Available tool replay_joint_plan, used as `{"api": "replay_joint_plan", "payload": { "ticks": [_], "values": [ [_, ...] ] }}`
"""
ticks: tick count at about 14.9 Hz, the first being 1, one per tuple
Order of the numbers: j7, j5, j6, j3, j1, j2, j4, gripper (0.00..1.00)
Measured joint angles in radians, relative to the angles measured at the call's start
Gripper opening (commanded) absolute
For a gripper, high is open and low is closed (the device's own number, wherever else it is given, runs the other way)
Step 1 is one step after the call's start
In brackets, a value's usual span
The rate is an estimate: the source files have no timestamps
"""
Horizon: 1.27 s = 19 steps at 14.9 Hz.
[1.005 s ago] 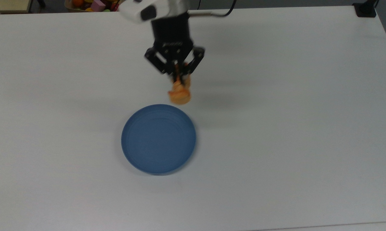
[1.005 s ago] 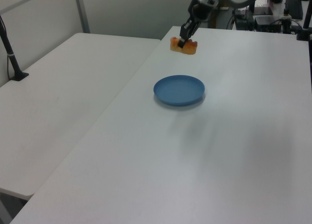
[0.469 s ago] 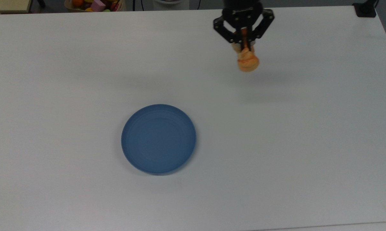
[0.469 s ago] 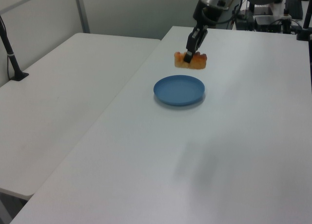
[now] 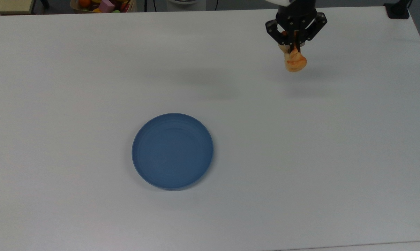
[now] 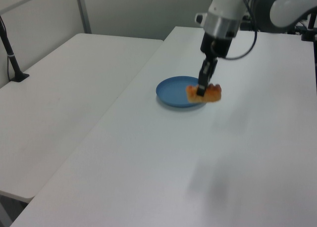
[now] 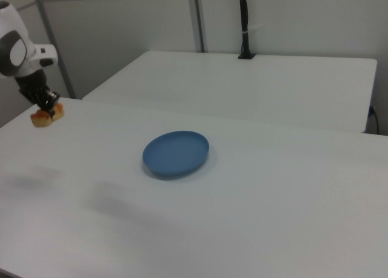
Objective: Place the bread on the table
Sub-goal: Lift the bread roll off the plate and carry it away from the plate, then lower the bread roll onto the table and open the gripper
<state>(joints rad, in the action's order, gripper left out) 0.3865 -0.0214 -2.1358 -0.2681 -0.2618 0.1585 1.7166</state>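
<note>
Right now you have the white table (image 5: pixel 91 69) spread across the top view, with a second white table (image 6: pixel 59 88) butted against it on the left view's left, a dark post (image 6: pixel 11 54) standing on that one. Next in size, the Franka arm (image 6: pixel 233 14) reaches in from the far side in the left view, white and grey links ending in a black wrist. The round blue plate (image 5: pixel 172 151) sits flat on the table, left of centre in the top view and bare inside. You'll see the gripper (image 5: pixel 294 43) near the top view's far right, well apart from the plate, its two black fingers pinched on the bread (image 5: pixel 294 61). That small golden-orange loaf hangs from the fingers, held by its upper part; its underside is well clear of the tabletop, and a soft shadow lies on the table just near of it in the top view. In the left view the bread (image 6: pixel 204 93) overlaps the plate's right rim, while in the right view it (image 7: pixel 43 117) sits at the far left, well clear of the plate (image 7: pixel 176 152). A box of coloured toys (image 5: pixel 103 5) peeks over the table's far edge in the top view
</note>
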Motion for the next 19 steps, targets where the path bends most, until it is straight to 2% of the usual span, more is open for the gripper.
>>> {"api": "replay_joint_plan", "payload": {
  "ticks": [4, 8, 10, 14, 19],
  "values": [
    [0.017, 0.027, 0.0, -0.021, -0.036, 0.062, 0.03, 0.1],
    [0.109, 0.109, -0.001, -0.022, -0.082, 0.154, 0.032, 0.1],
    [0.151, 0.137, -0.026, -0.022, -0.099, 0.202, 0.033, 0.15],
    [0.166, 0.15, -0.041, -0.022, -0.113, 0.245, 0.039, 0.23],
    [0.224, 0.193, -0.041, -0.022, -0.126, 0.277, 0.042, 0.25]
  ]
}}
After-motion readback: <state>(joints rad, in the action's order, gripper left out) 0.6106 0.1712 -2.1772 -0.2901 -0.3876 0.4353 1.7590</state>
